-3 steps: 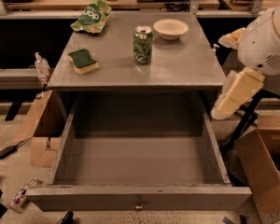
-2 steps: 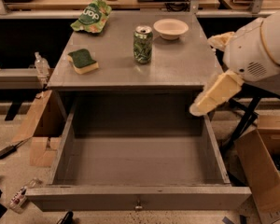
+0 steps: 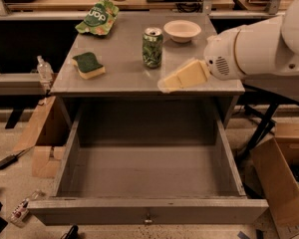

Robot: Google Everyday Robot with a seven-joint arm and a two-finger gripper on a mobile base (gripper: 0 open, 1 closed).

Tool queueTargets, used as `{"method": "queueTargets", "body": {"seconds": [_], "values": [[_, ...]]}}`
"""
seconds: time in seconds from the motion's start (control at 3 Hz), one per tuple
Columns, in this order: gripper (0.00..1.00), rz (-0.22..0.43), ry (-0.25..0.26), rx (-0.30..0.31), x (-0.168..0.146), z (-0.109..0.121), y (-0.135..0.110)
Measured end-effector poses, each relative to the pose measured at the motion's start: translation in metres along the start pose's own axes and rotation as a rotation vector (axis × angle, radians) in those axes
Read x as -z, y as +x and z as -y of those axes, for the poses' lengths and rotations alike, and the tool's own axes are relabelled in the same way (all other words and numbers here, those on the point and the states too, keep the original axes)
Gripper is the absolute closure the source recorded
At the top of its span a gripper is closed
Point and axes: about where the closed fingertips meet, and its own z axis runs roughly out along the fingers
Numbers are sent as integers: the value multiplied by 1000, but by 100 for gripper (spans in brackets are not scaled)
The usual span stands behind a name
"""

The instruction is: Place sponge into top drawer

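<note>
Your sponge sits on the worktop, left side near the edge, green side up, nothing touching it. The top drawer stands pulled out below w/ nothing inside, so the opening step looks done.

The gripper hangs over the worktop's front-right edge, just beside the can & well apart from the sponge. Its fingers are spread wide open, holding nothing.

Left for you, approx: cross left to the sponge, grab, lift, bring it fwd over the drawer, let go. I'd call it early: pick not yet begun. The bowl & snack bag at the back aren't in your path.
</note>
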Motion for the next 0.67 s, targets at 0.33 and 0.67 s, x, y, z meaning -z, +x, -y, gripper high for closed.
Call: {"method": "queueTargets", "body": {"seconds": [0.33, 0.67], "values": [[0, 59, 63, -58, 3, 15, -17], [0, 65, 52, -47, -3, 11, -18]]}}
